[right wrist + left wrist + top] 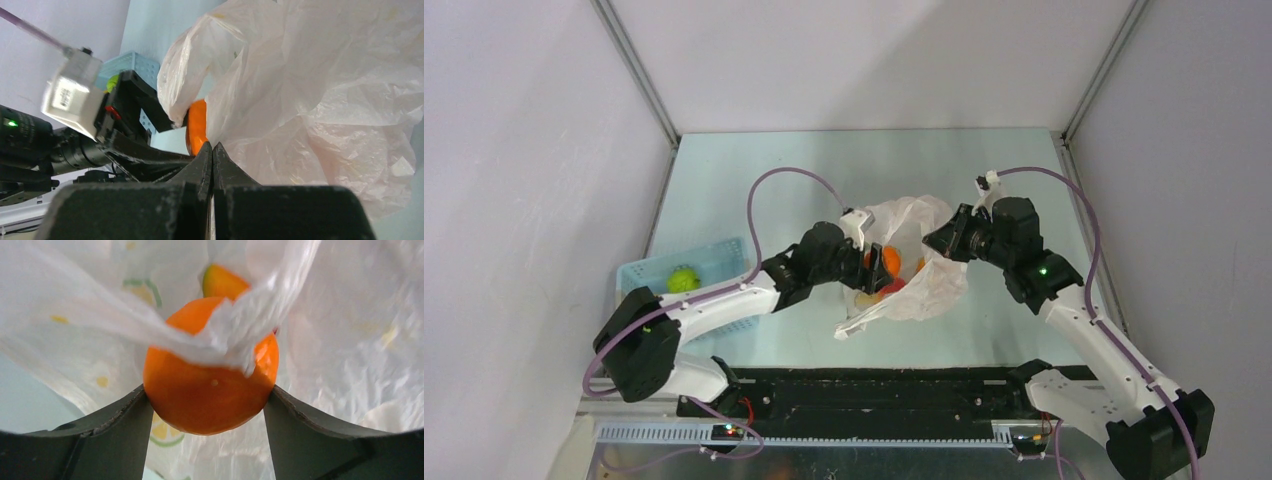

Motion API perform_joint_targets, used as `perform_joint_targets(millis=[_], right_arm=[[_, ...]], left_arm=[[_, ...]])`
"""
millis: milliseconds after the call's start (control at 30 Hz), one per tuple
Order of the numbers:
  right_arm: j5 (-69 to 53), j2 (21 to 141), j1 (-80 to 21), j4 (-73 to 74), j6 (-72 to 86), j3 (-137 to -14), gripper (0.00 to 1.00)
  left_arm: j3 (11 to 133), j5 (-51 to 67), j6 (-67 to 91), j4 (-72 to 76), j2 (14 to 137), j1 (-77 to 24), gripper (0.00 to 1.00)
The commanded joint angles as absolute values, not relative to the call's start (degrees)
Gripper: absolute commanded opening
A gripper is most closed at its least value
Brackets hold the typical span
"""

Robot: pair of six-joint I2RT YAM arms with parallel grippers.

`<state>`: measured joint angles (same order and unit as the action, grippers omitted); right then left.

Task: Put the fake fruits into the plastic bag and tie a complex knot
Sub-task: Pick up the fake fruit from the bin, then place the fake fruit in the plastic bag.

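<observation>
Surface: the pale teal surface, walled in grey, fills your top view, and both arm bases are near the bottom edge.
Plastic bag: the plastic bag lies crumpled mid-surface with its mouth toward your left arm. Orange and red fake fruits show inside, but their number is hard to make out.
Basket: the light blue basket stands at the left, partly hidden by the left arm, with a green round thing in it.
Left pincer: the left pincer reaches into the bag's mouth, and from above you cannot read its fingers.
Right pincer: the right pincer is at the bag's right rim.
Left wrist view: your left pincer is spread wide, holding the orange fruit with both fingers on its sides. A strip of bag film drapes over the fruit's top. A second fruit behind it is mostly hidden.
Right wrist view: your right pincer is closed tight, its tips meeting on a fold of the bag. The orange fruit shows only as a sliver, and the left arm and basket are blurred.
</observation>
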<state>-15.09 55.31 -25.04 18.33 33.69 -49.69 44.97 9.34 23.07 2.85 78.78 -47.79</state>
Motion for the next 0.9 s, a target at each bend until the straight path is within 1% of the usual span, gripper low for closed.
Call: perform_joint_targets(millis=[0,267,367,500,600,733,867], right_arm=[[-15.01,53.56,-25.40,15.22,32.51,-49.11,0.00],[-15.28,53.37,-25.47,14.81,32.30,-48.43,0.00],[-15.26,53.08,-25.49,14.78,32.07,-48.43,0.00],[-15.61,53.04,-25.50,15.05,31.58,-48.43,0.00],[-15.64,53.09,-25.52,15.29,31.67,-48.38,0.00],[-15.51,53.00,-25.56,15.01,31.73,-48.43,0.00],[-15.40,52.88,-25.58,14.77,31.68,-48.38,0.00]], left_arm=[[48.74,2.81,25.74,9.79,79.77,-48.02,0.61],[52.22,2.56,28.90,15.47,85.83,-48.06,0.64],[52.37,-0.83,29.96,17.12,86.65,-48.03,0.64],[53.22,-6.72,30.74,14.67,87.43,-48.10,0.64],[54.24,-7.31,30.64,13.07,89.01,-48.11,0.66],[55.42,-4.60,31.38,12.54,91.32,-48.23,0.71],[55.90,-4.15,30.94,11.73,92.18,-48.32,0.81]])
